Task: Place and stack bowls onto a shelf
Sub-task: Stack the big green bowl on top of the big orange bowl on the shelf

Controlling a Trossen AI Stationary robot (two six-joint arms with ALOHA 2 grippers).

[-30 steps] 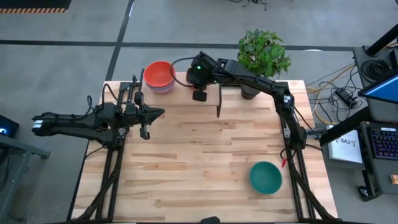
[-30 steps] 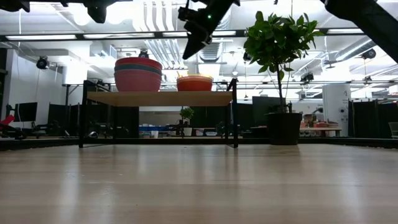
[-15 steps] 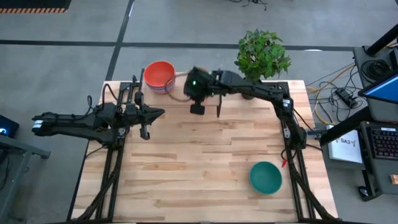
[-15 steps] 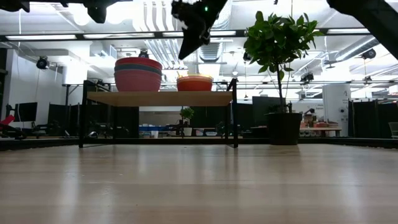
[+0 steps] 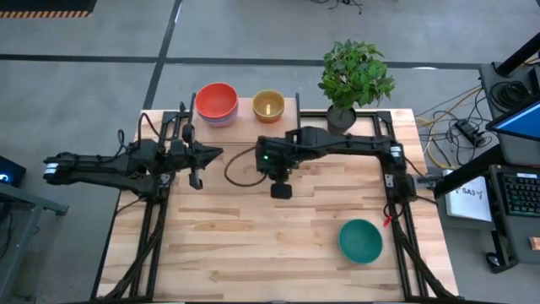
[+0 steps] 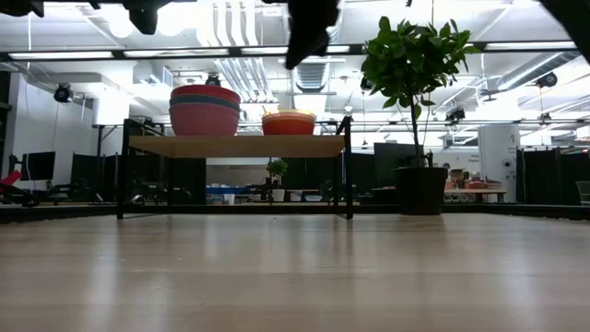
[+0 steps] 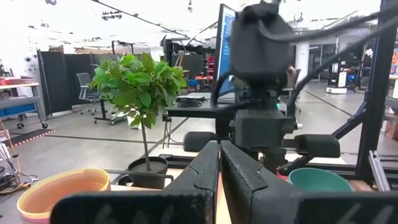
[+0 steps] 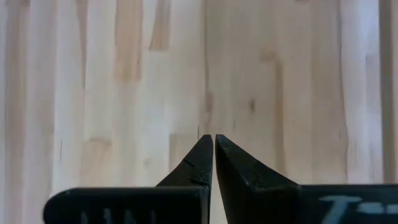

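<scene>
Right claw (image 5: 281, 191) hangs closed and empty over mid-worktop (image 5: 253, 236); left claw (image 5: 196, 159) closed, empty. Teal bowl (image 5: 360, 240) sits off the shelf (image 6: 235, 146).

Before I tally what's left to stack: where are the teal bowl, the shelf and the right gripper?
teal bowl (image 5: 360, 241): high view, middle of its inside.
shelf (image 6: 238, 147): low view, front edge of the wooden board.
right gripper (image 5: 281, 192): high view, tip of its shut fingers.

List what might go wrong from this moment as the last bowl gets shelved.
1. The teal bowl lies near the table's right front edge; a clumsy grasp by the shut right gripper may push it off.
2. The red stack on the shelf already stands tall; another large bowl could topple it.
3. The plant crowds the shelf's right end; the arm might brush it.
</scene>
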